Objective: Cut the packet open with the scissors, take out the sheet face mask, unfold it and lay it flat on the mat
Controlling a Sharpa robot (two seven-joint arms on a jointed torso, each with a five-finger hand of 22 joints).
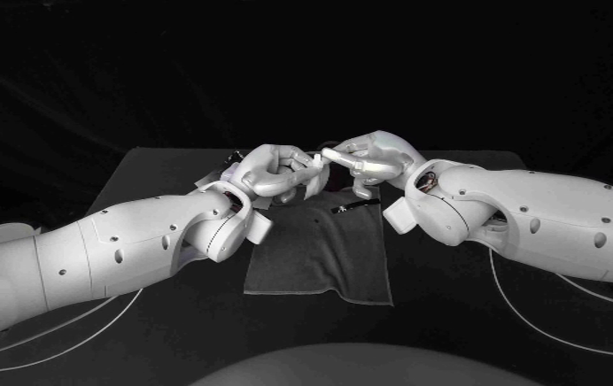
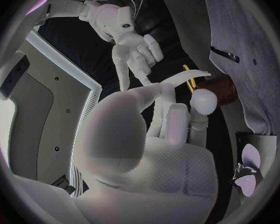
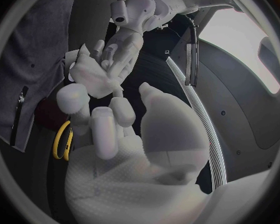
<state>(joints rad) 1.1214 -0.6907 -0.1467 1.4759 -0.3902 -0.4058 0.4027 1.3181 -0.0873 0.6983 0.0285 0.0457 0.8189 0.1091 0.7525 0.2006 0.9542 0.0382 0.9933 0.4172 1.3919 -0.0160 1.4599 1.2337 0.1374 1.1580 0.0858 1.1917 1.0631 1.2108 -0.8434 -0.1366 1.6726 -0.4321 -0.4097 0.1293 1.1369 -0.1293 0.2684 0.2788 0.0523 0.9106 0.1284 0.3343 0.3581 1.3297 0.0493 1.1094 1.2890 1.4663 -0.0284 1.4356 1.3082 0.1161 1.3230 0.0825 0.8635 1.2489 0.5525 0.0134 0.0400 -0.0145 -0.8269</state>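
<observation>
Both hands are up and meeting over the far end of the mat (image 1: 320, 258). The left hand (image 1: 275, 172) has its fingers pinched on a pale strip, which I read as the sheet mask (image 2: 177, 78), held in the air between the two hands and not touching the cloth. The right hand (image 1: 373, 160) comes in close from the other side. Its fingers do not look closed yet on the other part of the white sheet, though the wrist view leaves that grip a little unclear.

Why hold it up like this? Once there is a hand on each part, the folded sheet can be drawn apart, and the mat lies right below to receive it.

Down below, the scissors (image 3: 62, 139) lie with their yellow handles beside the dark red packet (image 2: 217, 92), near the mat's far edge on the bench (image 1: 153, 173). They are out of the hands, so the cutting looks finished. My judgement is that unfolding is the step in hand, and the mask is not flat yet.
</observation>
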